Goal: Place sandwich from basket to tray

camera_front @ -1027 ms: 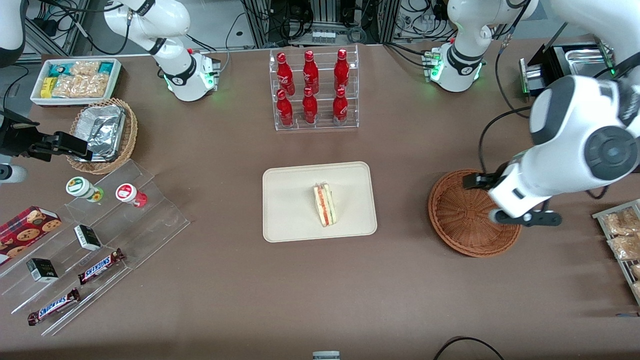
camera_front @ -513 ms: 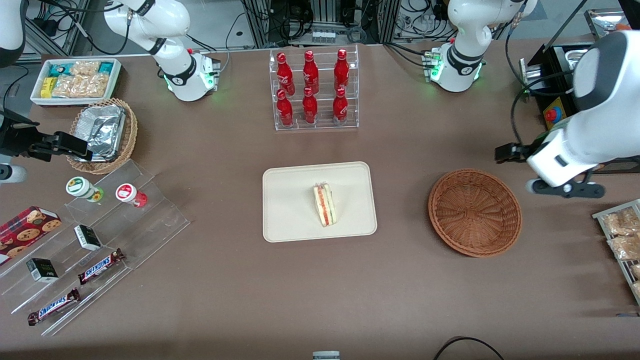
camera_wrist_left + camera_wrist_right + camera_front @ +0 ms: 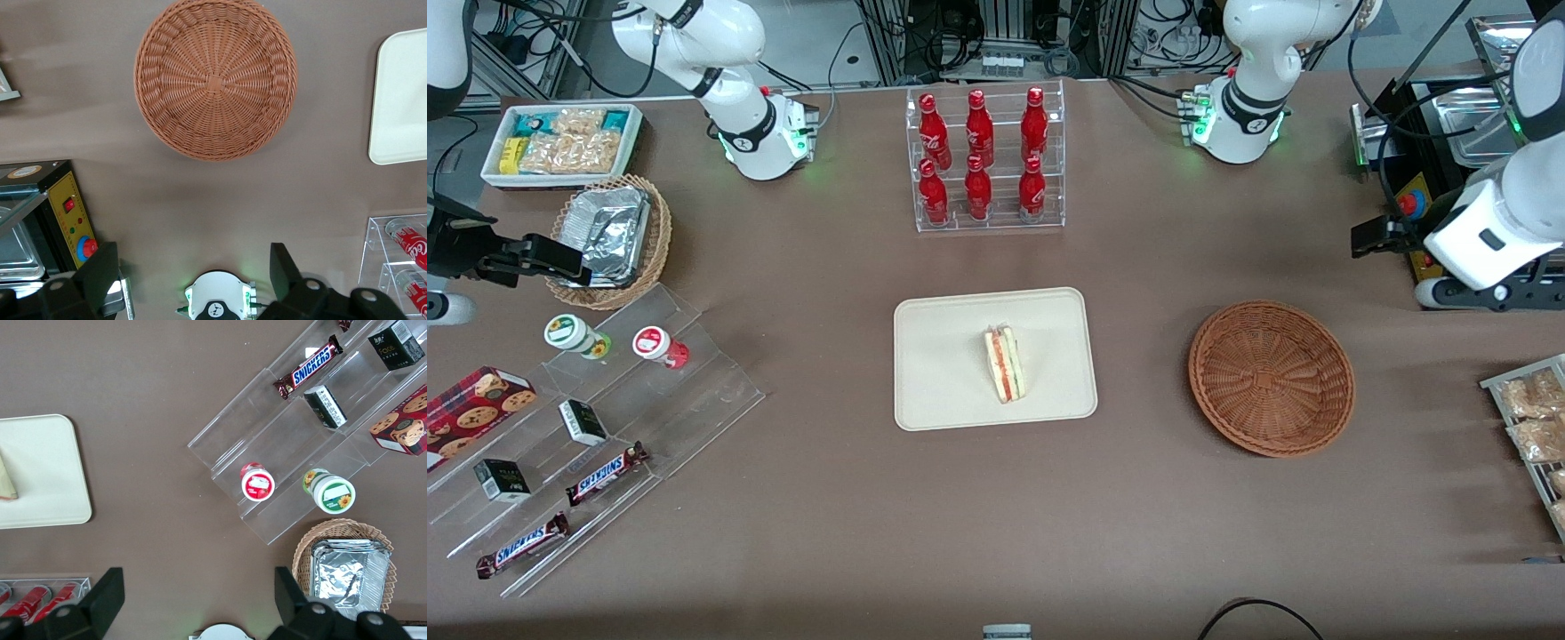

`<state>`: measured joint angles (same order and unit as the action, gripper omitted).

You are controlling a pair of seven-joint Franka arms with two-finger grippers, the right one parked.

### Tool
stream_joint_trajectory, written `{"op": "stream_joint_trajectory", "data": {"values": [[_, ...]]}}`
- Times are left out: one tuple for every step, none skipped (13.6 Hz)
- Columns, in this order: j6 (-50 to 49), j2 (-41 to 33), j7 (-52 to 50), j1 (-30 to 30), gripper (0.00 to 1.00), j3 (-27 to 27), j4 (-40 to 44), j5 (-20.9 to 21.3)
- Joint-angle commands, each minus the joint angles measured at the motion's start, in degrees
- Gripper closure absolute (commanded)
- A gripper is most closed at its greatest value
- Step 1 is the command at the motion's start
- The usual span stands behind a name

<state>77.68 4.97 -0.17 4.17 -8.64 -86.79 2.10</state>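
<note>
The sandwich [image 3: 1005, 363], a white wedge with red and green layers, lies on the cream tray [image 3: 943, 373] in the middle of the table. A sliver of the sandwich [image 3: 7, 483] also shows in the right wrist view, on the tray [image 3: 40, 473]. The reddish-brown basket [image 3: 1270, 377] sits beside the tray toward the working arm's end, with nothing in it. My left gripper [image 3: 1480, 295] hangs high, farther from the front camera than the basket and out past it. In the left wrist view the gripper [image 3: 193, 273] is open, its fingers [image 3: 100, 270] wide apart and holding nothing, with the basket [image 3: 215, 79] and a tray corner [image 3: 403, 100] below.
A clear rack of red bottles [image 3: 985, 160] stands farther from the camera than the tray. A black box with a red button [image 3: 1409, 204] sits next to the gripper. A rack of snack packets [image 3: 1534, 427] lies at the working arm's end. A clear stepped shelf [image 3: 605, 427] is at the parked arm's end.
My left gripper has swung from above the basket outward toward the working arm's end and farther from the front camera. The sandwich, tray and basket have not moved.
</note>
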Motion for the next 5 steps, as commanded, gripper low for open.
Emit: {"op": "stream_joint_trajectory", "data": {"values": [[0.01,-0.93,0.43,-6.36,0.0,6.87,-0.4,-1.22],[-0.33,-1.1,0.43,-6.36,0.0,6.88,-0.39,-1.22],[-0.77,-1.45,0.52,-6.36,0.0,6.96,-0.31,-1.31],[-1.47,-1.8,0.52,-6.45,0.0,7.05,-0.22,-1.49],[-2.53,-2.07,0.43,-6.45,0.0,7.14,-0.22,-1.49]]}}
